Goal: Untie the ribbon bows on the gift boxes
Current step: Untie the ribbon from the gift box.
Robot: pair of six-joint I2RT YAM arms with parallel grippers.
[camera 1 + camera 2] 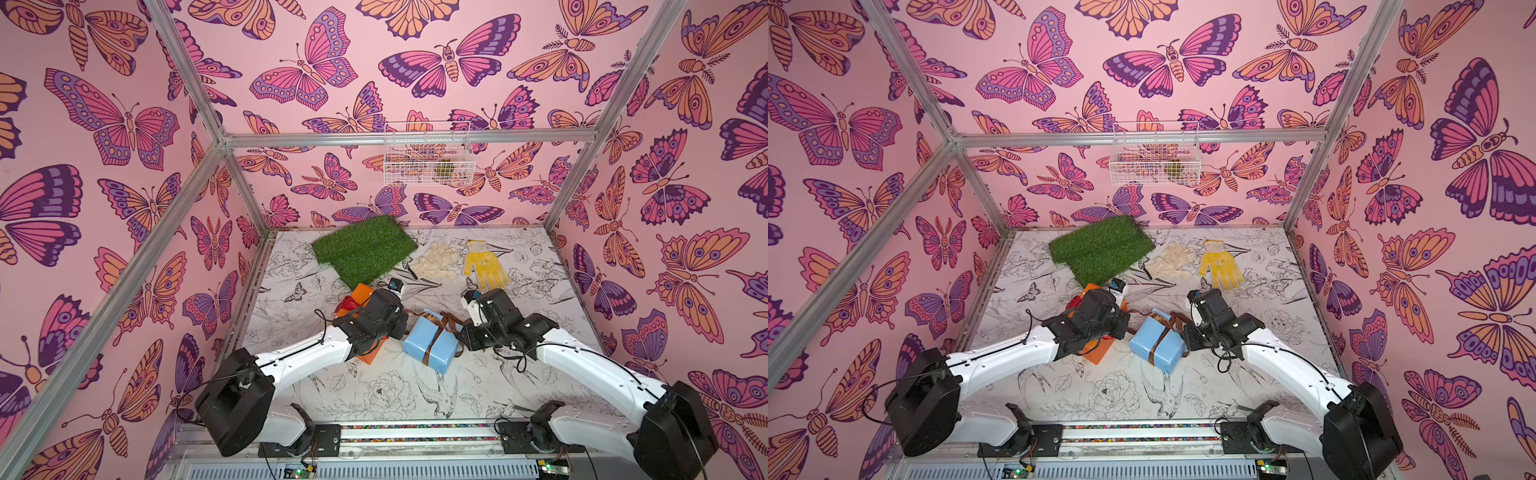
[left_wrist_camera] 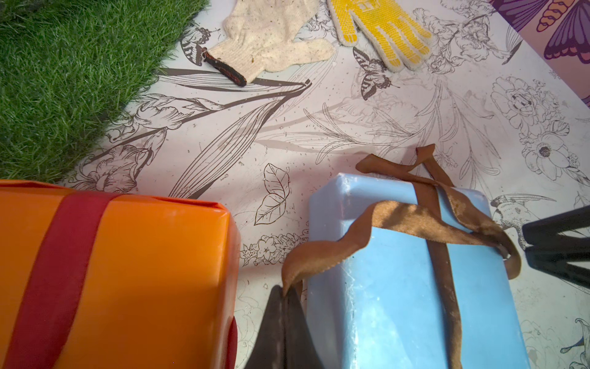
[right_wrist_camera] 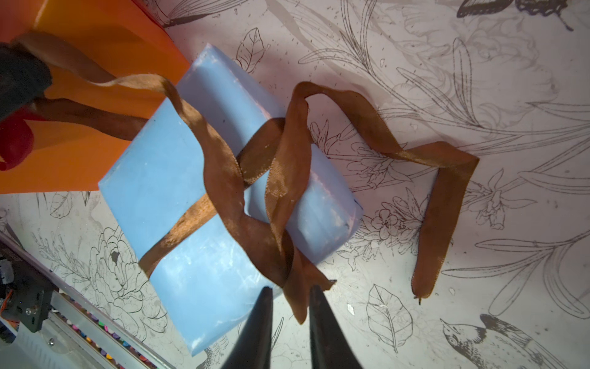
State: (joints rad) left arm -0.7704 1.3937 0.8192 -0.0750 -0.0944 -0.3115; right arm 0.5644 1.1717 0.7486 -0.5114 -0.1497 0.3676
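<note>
In both top views, my two arms reached in low over the flower-printed tabletop (image 1: pixel 374 386), wrists bent toward the blue box (image 1: pixel 432 347) (image 1: pixel 1156 347). It lay just beside the orange box (image 1: pixel 371 354). The red ribbon (image 1: pixel 346 305) bunched glossy beside my left wrist.

In the left wrist view, my left hand (image 2: pixel 283 292) was pinched tight on a tail of the brown ribbon (image 2: pixel 399 220), a flat, narrow satin strip, in the gap between the two smooth paper-wrapped boxes. A flat red band crossed the orange one.

In the right wrist view, my right hand (image 3: pixel 290 292) stood narrowly parted at the blue box's edge. A twisted brown strand hung in the gap between its fingers (image 3: pixel 321 319). Another tail lay loose and creased on the tabletop.
</note>
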